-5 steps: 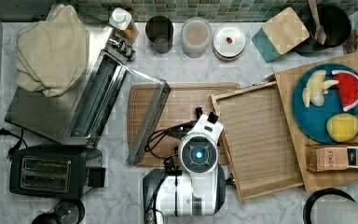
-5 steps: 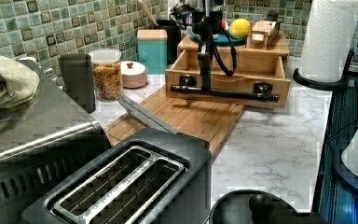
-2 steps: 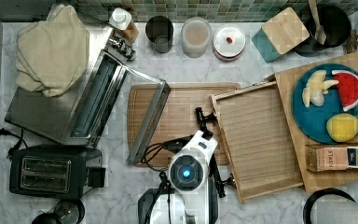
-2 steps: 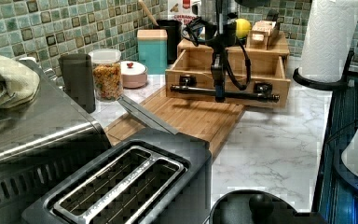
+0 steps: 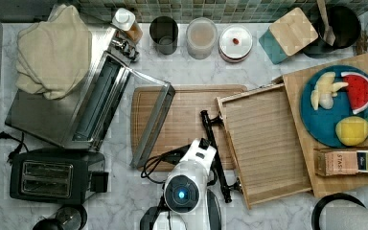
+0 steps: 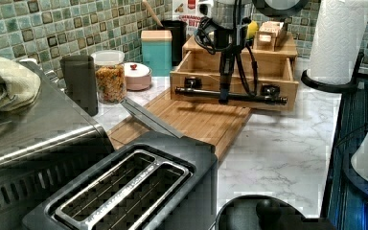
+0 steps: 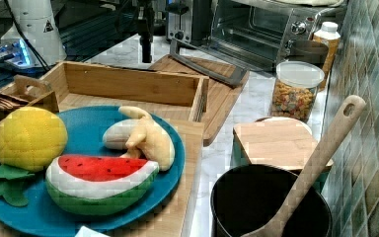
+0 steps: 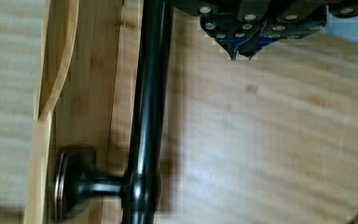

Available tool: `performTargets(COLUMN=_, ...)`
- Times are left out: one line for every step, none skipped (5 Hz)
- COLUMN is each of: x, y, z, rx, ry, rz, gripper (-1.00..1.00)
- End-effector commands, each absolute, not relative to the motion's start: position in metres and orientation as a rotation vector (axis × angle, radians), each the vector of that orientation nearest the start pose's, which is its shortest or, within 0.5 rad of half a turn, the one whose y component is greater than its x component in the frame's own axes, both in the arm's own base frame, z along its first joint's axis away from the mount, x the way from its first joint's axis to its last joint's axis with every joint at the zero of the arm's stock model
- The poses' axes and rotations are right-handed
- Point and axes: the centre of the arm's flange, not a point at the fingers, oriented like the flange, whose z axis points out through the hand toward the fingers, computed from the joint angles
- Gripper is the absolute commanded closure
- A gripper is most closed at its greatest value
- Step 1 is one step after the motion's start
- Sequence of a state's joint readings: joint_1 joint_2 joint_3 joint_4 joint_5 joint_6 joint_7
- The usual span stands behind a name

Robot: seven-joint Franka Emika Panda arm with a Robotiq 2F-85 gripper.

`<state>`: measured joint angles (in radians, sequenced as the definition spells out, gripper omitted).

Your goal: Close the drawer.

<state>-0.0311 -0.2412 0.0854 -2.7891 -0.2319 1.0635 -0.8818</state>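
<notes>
Drawer (image 5: 268,143) pulled well out from under wooden top (image 5: 297,96) carrying blue fruit plate (image 5: 316,122); long axis running along its dark bar handle (image 5: 215,153), front face turned toward cutting board (image 5: 191,124) in top view. Handle side overhanging board's edge. Gripper (image 6: 224,93) hanging just at the handle's middle in left view, fingers pointing down, nearly closed, not gripping anything. Since 0.4 s ago: gripper shifted slightly, drawer unmoved. Open toaster-oven door (image 5: 151,127) resting on the board's far side from the drawer; toaster (image 5: 52,175) beyond it.
</notes>
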Motion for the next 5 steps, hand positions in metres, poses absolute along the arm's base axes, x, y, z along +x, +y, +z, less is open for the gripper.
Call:
performTargets(x=0.392, y=0.0, z=0.264, rx=-3.282, ry=-0.407, rz=-0.041, gripper=1.0)
performTargets(x=0.39, y=-0.008, z=0.266, rx=-3.309, ry=-0.382, rz=-0.032, gripper=1.0)
performTargets(x=0.387, y=-0.021, z=0.274, rx=-3.346, ry=-0.386, rz=-0.061, gripper=1.0)
performTargets(x=0.387, y=-0.042, z=0.279, rx=-3.35, ry=-0.419, rz=-0.132, gripper=1.0)
performTargets(x=0.391, y=-0.061, z=0.276, rx=-3.33, ry=-0.455, rz=-0.172, gripper=1.0)
